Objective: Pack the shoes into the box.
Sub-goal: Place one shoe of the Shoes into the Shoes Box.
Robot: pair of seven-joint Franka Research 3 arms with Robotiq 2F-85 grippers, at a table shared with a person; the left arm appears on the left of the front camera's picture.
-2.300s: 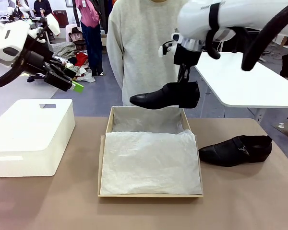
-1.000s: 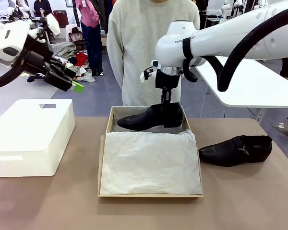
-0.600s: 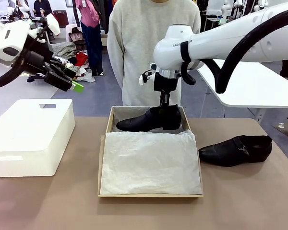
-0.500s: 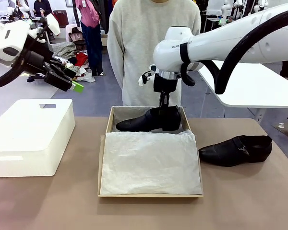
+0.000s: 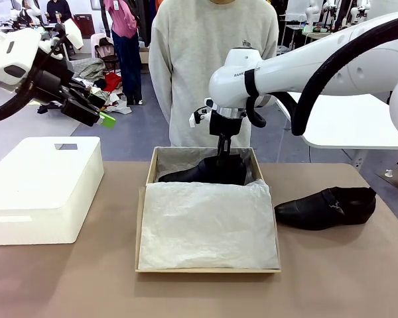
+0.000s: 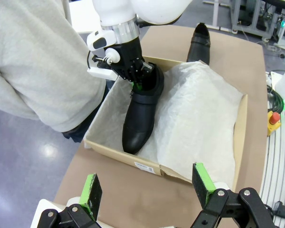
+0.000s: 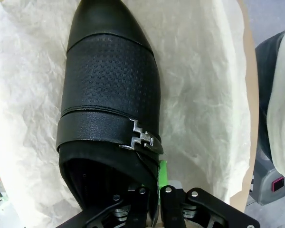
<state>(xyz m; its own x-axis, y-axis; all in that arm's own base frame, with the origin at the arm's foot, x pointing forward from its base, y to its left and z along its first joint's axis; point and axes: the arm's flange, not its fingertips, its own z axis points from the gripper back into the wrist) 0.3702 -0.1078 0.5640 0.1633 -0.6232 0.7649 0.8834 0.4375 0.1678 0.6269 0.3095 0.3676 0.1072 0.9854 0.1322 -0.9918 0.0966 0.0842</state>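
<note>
Shoe one point(image 5: 209, 171): inside the box point(image 5: 140, 225), at its far end, lying crosswise on the tissue point(image 5: 205, 228); cannot tell whether the sole is fully seated.
Right tool point(image 5: 220, 151): narrow, pinching the heel collar of that shoe; release not yet made.
Shoe two point(image 5: 326, 207): on the counter point(image 5: 66, 278), just right of the box, untouched.
Left tool point(image 6: 147, 187): wide, empty, raised well apart from the box.
Progress: judged about half done; release and second shoe outstanding.
</note>
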